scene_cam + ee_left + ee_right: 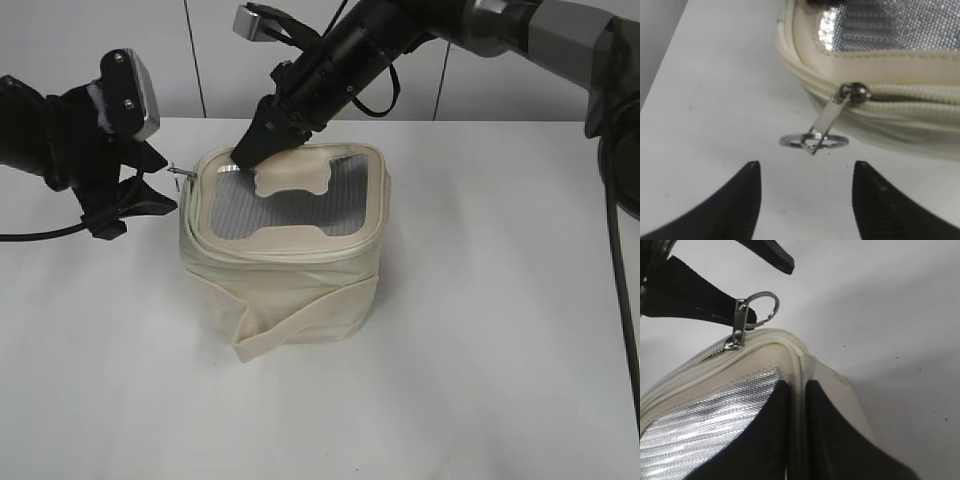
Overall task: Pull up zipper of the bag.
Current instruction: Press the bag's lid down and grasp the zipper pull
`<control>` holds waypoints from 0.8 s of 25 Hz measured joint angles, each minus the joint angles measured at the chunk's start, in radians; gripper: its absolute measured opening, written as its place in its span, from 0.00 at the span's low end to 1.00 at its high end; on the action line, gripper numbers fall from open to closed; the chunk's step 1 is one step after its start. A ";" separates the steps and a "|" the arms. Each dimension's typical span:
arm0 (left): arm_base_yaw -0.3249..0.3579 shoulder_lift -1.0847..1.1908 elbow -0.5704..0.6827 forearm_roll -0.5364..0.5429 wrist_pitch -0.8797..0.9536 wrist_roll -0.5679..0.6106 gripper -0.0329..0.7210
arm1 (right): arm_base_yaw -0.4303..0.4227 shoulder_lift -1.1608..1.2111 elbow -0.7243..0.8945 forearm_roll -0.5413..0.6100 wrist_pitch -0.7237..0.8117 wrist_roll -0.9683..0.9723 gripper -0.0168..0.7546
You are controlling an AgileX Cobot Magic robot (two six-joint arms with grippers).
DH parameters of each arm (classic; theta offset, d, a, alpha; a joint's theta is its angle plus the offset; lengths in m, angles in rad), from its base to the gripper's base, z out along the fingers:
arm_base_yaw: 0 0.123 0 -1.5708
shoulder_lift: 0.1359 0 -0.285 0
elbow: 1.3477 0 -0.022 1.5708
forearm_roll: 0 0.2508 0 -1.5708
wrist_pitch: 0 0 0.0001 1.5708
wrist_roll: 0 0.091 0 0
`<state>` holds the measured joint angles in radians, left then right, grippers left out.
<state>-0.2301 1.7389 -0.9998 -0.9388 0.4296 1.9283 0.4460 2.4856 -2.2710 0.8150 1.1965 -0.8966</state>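
A cream fabric bag (300,290) with a silver mesh top panel stands on the white table. Its metal zipper pull with a ring (180,172) sticks out at the bag's top left corner. In the left wrist view the ring (813,141) hangs just beyond my open left gripper (806,172), which touches nothing. My right gripper (258,140) is shut on the bag's rim at the back left corner; the right wrist view shows its jaws (797,390) pinching the cream edge (801,365), with the zipper pull (742,322) just ahead.
The white table (480,330) spreads out around the bag. A pale wall with dark seams stands behind. A black cable (40,235) trails from the left arm, another (618,260) hangs from the right arm.
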 joint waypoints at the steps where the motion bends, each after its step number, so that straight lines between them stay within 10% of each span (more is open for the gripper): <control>1: -0.006 0.001 0.000 -0.006 -0.007 0.005 0.62 | 0.000 0.000 0.000 0.000 0.000 0.000 0.12; 20: -0.058 0.020 -0.001 -0.060 -0.074 0.046 0.62 | 0.000 0.000 0.000 0.002 0.001 0.000 0.12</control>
<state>-0.2878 1.7592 -1.0006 -0.9991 0.3558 1.9743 0.4460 2.4856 -2.2710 0.8169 1.1976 -0.8966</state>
